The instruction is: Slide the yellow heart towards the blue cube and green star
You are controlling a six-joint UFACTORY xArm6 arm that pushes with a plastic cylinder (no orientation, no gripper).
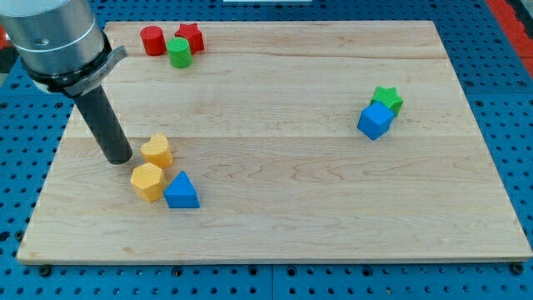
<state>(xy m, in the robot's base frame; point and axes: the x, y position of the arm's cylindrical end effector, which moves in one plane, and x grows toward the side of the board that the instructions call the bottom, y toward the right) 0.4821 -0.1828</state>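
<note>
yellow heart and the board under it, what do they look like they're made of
The yellow heart looks like painted wood or moulded plastic: solid even colour, soft sheen, no grain showing, so either is possible. The board looks like pale unpainted wood with a smooth matte finish: fine grain lines and plank seams run across it. My tip sits just to the heart's left in the view.

Looked like a robotics lab bench to me: a wooden board (275, 225) sat on a blue perforated mounting plate (512, 100), with small coloured test blocks scattered on it.
</note>
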